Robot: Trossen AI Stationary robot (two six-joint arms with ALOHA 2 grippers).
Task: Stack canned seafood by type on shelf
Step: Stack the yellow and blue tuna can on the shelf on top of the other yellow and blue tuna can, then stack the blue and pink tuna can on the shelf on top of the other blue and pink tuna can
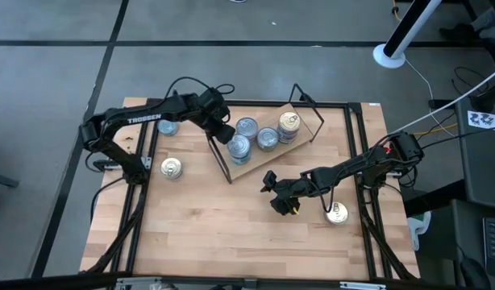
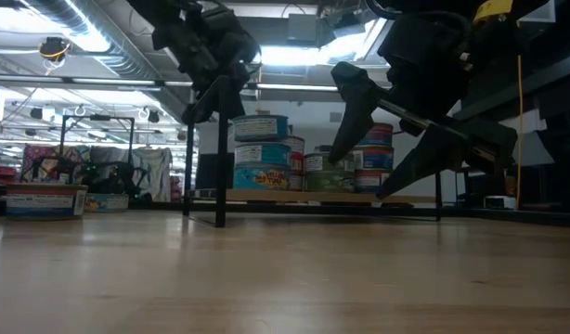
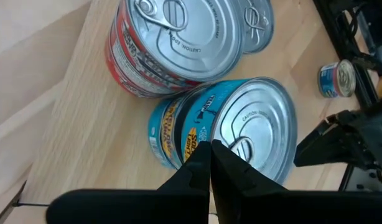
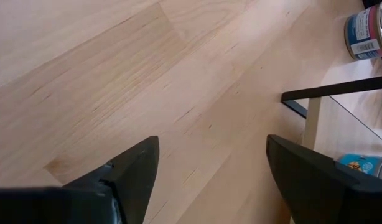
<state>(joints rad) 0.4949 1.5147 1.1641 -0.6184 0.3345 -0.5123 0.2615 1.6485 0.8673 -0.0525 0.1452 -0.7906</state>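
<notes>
Closest to the table's front edge, the right gripper (image 1: 281, 202) hangs over bare wood just in front of the shelf, its two dark fingers (image 4: 132, 169) spread wide apart with nothing between them. A little to its right a lone tin (image 1: 337, 213) with a gold pull-ring lid sits on the tabletop (image 1: 231, 234), close to the black frame rail.

Farther back stands the shelf (image 1: 268, 149), a pale wooden plank set at a slant, with thin black wire legs at each end. On it the tins are gathered in short stacks: blue-labelled ones with silvery tops (image 1: 239, 147) toward its left end, a brass-lidded stack (image 1: 289, 123) toward its right. From table height the blue stack (image 2: 260, 153) rises three tins high, and darker red-labelled tins (image 2: 373, 158) stand beside it.

The left gripper (image 1: 224, 133) is at the shelf's left end, just beside the blue stack. Its fingers (image 3: 197, 177) are pressed together at the tips, holding nothing, right above a blue-and-yellow tin (image 3: 231, 134) with a red-labelled tin (image 3: 172, 43) behind it.

Off the shelf on the left, a gold-topped tin (image 1: 172, 167) sits by the left arm's base, and a blue one (image 1: 167, 126) lies farther back, partly under the arm.
</notes>
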